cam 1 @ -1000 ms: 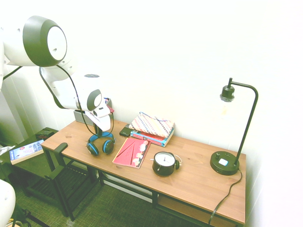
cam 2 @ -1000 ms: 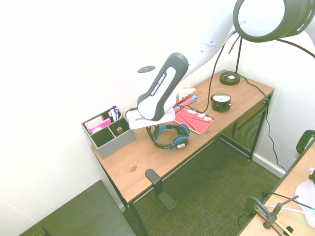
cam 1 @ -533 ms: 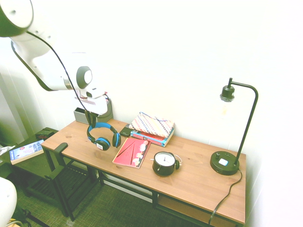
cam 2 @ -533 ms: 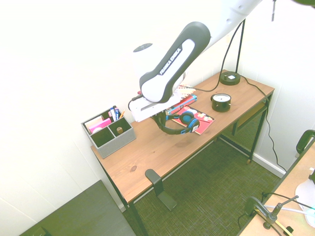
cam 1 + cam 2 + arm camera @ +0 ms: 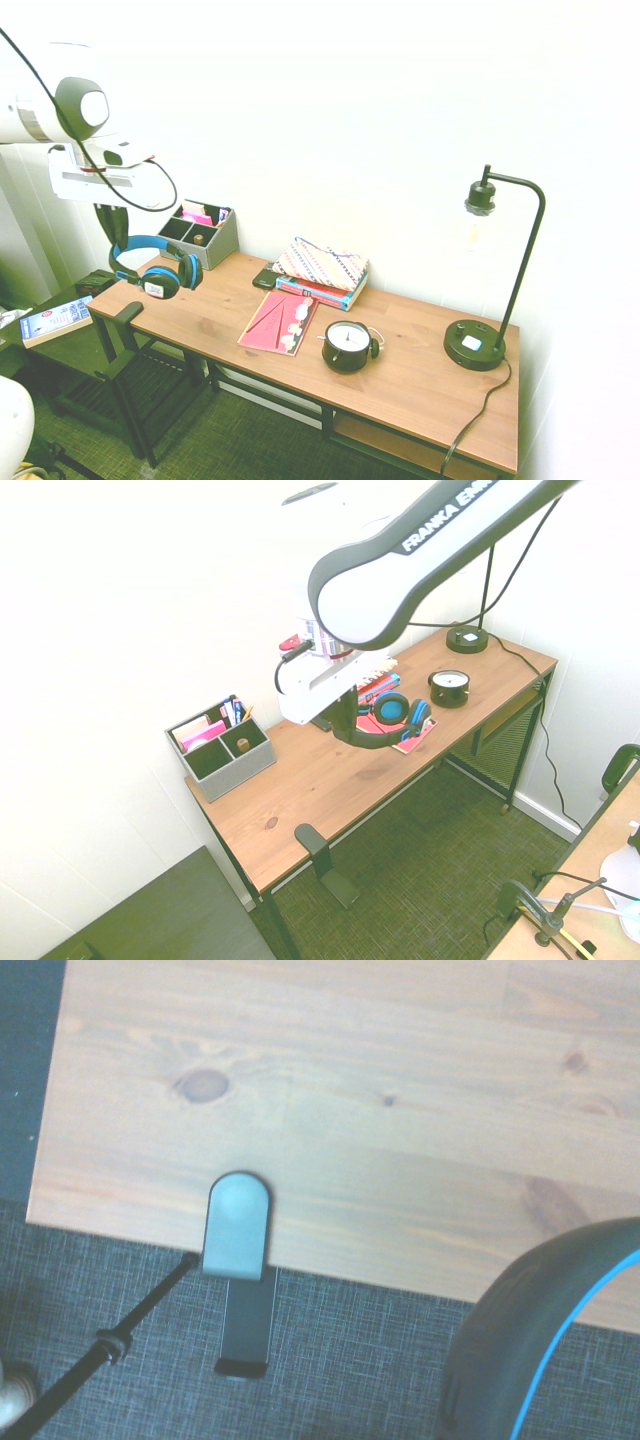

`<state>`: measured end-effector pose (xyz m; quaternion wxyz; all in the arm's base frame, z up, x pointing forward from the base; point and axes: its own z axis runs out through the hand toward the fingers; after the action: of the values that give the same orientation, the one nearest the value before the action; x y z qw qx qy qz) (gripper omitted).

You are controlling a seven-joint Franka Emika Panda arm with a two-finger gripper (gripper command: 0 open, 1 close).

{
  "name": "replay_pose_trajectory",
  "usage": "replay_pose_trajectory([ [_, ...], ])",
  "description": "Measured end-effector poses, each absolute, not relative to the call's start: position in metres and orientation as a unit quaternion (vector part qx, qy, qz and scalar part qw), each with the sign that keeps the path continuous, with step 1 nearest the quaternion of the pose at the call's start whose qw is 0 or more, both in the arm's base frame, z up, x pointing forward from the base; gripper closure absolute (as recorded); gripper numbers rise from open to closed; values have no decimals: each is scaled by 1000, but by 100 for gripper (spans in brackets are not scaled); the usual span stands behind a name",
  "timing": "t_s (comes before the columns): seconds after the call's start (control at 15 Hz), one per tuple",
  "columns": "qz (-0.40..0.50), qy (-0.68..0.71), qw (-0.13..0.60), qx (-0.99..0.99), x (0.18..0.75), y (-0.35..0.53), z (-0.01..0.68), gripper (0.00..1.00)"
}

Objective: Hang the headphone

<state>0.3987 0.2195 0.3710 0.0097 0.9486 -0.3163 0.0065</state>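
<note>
The headphone point(image 5: 152, 270) hangs in the air above the desk's left end, its blue headband up and its black ear cups down. My gripper point(image 5: 111, 228) is shut on the headband at one side. In the second exterior view the headphone point(image 5: 388, 714) hangs below my gripper point(image 5: 337, 710), above the wooden desk point(image 5: 300, 780). A dark hanger hook point(image 5: 128, 312) is clamped to the desk's front edge near its left end, below and a little in front of the headphone. The wrist view looks down on that hook point(image 5: 238, 1228), with the headband point(image 5: 540, 1340) at the picture's lower right.
A grey organizer point(image 5: 200, 233) stands at the desk's back left. Stacked books point(image 5: 322, 268), a red booklet point(image 5: 280, 322), a black alarm clock point(image 5: 347, 346) and a black lamp point(image 5: 476, 345) sit further right. A low side table with a book point(image 5: 55, 320) stands beyond the desk's left end.
The headphone lay on the desk a second ago; it has been lifted and carried toward the desk end with the hook, my gripper still shut on its headband.
</note>
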Motion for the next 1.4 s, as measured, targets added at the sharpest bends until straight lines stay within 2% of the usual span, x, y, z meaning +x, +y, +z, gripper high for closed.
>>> replay_pose_trajectory([
  [0.67,-6,-278,-10,960,297,312,189,100],
  [0.87,-6,-278,4,961,315,326,134,100],
  [1.13,26,-280,19,959,355,347,93,100],
  [1.2,30,-280,22,959,357,353,88,0],
  [1.4,23,-283,24,959,358,363,79,0],
])
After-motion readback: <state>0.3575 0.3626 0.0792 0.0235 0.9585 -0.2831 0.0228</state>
